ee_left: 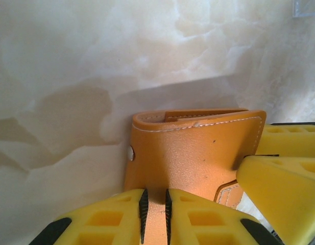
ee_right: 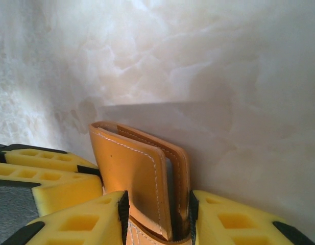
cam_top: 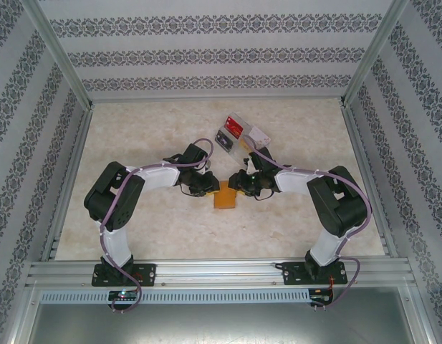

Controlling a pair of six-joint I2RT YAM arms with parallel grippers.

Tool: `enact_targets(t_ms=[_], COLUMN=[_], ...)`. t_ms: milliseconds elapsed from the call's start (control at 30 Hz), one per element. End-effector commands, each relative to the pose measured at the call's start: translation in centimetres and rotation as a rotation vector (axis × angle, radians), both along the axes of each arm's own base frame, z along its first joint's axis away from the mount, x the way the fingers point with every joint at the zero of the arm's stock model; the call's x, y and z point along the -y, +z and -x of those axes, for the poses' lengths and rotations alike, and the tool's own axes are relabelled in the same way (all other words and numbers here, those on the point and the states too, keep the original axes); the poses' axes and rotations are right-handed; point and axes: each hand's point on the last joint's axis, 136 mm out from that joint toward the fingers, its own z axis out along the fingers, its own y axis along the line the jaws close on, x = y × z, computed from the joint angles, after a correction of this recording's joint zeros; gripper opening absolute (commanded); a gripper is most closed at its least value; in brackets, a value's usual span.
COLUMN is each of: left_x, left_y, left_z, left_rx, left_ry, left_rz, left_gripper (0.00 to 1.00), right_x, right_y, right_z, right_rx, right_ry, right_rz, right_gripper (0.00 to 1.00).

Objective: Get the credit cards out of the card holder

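Both arms meet at the middle of the table (cam_top: 142, 136) over the card holder (cam_top: 226, 199), which lies with its broad face up. The left gripper (ee_left: 154, 204) is pinched almost closed on one tan leather edge, with only a thin flap between its pads. The right gripper (ee_right: 157, 214) stands wider, part open around the folded card holder, its flaps gaping slightly. Further back, a red card (cam_top: 236, 129) and a dark card (cam_top: 225, 140) lie at the clear tray (cam_top: 258, 135).

The left gripper's (ee_left: 155, 206) fingers hide the card holder's (ee_left: 193, 153) lower edge; a red card and a dark card can be seen at the clear tray
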Motion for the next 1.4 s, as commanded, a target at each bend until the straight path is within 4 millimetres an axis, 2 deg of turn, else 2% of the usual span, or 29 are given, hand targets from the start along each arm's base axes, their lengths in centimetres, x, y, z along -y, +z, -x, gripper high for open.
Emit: enact_targets(t_ms=[0, 233, 300, 367, 433, 467, 500, 567, 633, 767, 900, 1033, 1167, 1267, 1367], left_x=[-0.6, -0.4, -0.3, -0.2, -0.1, -0.1, -0.3, -1.6, -3.5, -8.1, -13.7, -18.1, -20.7, -21.5, -21.8], left_y=[-2.4, -2.3, -2.0, -1.6, -0.4, 0.3, 1.3, 2.9, 4.3, 6.4, 7.6, 8.1, 8.5, 8.2, 7.6], left_z=[1.0, 0.8, 0.8, 0.6, 0.0, -0.4, -1.0, -2.4, -3.9, -5.7, -5.9, -5.3, -4.2, -3.4, -3.0], left_rx=[-0.052, -0.048, -0.044, -0.036, -0.008, 0.019, 0.058, 0.131, 0.180, 0.251, 0.285, 0.292, 0.290, 0.285, 0.270], left_ry=[-0.001, -0.001, -0.006, -0.006, -0.003, -0.002, 0.004, 0.035, 0.082, 0.169, 0.260, 0.356, 0.427, 0.469, 0.504], left_rz=[-0.066, -0.059, -0.052, -0.046, -0.035, -0.028, -0.029, -0.072, -0.107, -0.189, -0.347, -0.442, -0.484, -0.477, -0.462], left_gripper=[0.20, 0.20, 0.20, 0.21, 0.27, 0.33, 0.42, 0.58, 0.67, 0.77, 0.89, 0.98, 0.99, 0.99, 0.99], right_x=[-2.3, -2.7, -2.5, -2.4, -2.2, -2.1, -2.0, -1.5, -0.7, 1.6, 2.8, 2.5, 2.1, 1.2, -0.1], right_y=[1.6, 2.7, 2.5, 2.3, 2.3, 2.3, 2.6, 3.1, 3.9, 5.8, 7.8, 8.7, 8.5, 7.8, 6.7], right_z=[0.3, 0.9, 1.3, 1.3, 1.1, 1.0, 0.8, 0.7, 0.6, 0.1, -1.2, -2.6, -3.8, -4.0, -3.8], right_rx=[0.022, 0.043, 0.032, 0.034, 0.037, 0.042, 0.063, 0.120, 0.177, 0.276, 0.367, 0.449, 0.500, 0.529, 0.540], right_ry=[0.064, 0.098, 0.106, 0.101, 0.099, 0.100, 0.103, 0.125, 0.136, 0.178, 0.208, 0.290, 0.356, 0.397, 0.451], right_rz=[-0.133, -0.181, -0.159, -0.147, -0.121, -0.098, -0.064, 0.044, 0.156, 0.410, 0.582, 0.758, 0.993, 1.087, 1.130], right_gripper=[0.39, 0.39, 0.39, 0.34, 0.25, 0.20, 0.16, 0.14, 0.14, 0.14, 0.15, 0.15, 0.11, 0.11, 0.16])
